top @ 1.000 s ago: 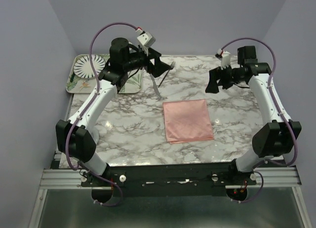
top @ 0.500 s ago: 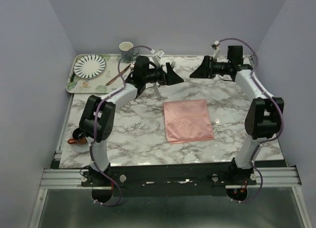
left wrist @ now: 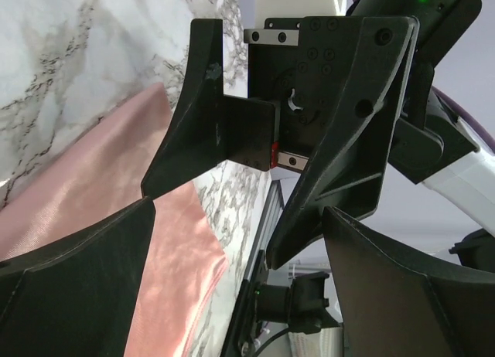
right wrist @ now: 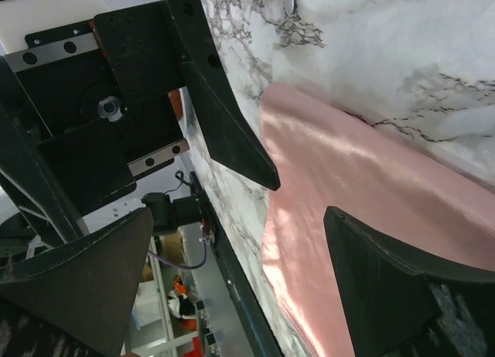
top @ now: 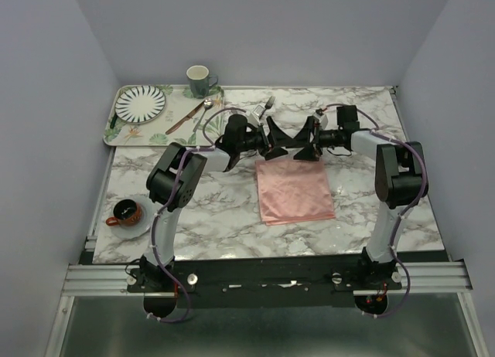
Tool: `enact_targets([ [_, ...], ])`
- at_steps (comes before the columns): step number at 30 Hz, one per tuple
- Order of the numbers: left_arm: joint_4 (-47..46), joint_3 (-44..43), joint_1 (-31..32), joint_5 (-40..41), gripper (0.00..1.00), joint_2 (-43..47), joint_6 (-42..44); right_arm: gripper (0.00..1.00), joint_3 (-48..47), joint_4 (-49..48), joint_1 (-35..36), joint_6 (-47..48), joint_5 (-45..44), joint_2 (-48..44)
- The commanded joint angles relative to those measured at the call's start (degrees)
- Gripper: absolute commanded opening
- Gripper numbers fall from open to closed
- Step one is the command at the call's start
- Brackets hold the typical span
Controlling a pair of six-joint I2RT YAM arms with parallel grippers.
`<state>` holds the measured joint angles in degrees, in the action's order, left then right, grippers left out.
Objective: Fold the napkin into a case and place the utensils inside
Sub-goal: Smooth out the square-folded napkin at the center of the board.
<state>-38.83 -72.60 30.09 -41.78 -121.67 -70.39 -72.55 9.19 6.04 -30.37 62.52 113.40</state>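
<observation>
Napkin: the napkin (top: pixel 295 189) lies flat and unfolded on the marble table (top: pixel 216 210), right of centre, with its far edge directly under the 2 grippers.
Left gripper: the left gripper (top: pixel 277 141) has its jaws spread wide with nothing between them. It sits low over the far edge, inboard of the far-left corner, and points at the other gripper.
Right gripper: the right gripper (top: pixel 307 143) is equally wide and empty, low over the same edge, inboard of the far-right corner.
Spacing: the 2 grippers face each other almost tip to tip, and each wrist view is largely filled by the other gripper's body.
Utensils: the fork (top: pixel 269 103) rests on the table beyond the left arm, well apart from the cloth. I can make out the knife.
Stage: no fold exists yet, so the likely step is pinching the far edge for fold 1.
Risk 1: the grippers could collide, since any inward drift while descending or closing brings the fingers together.
Risk 2: the fold could come out skewed. The cloth looks glossy, so it may slide on the marble, and if 1 gripper catches it and the other misses, the edge lifts unevenly.
Risk 3: the corners could droop, because both pinch points sit inboard and the loose corners may curl under and spoil the case.
Risk 4: the fork could be knocked, as the left arm passes near it and a backward sweep might push it away.
</observation>
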Motion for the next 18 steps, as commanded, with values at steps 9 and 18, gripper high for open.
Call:
enact_targets([
  [9, -3.7, 0.2, -1.0, 3.7, 0.99, -6.5, -3.7, 1.0, 0.3, -8.5, -0.1, -5.2, 2.7, 5.8],
  [18, -2.5, 2.6, -2.7, 4.2, 0.99, -7.4, -2.3, 1.0, 1.1, -8.4, -3.4, -4.3, 2.4, 10.8],
])
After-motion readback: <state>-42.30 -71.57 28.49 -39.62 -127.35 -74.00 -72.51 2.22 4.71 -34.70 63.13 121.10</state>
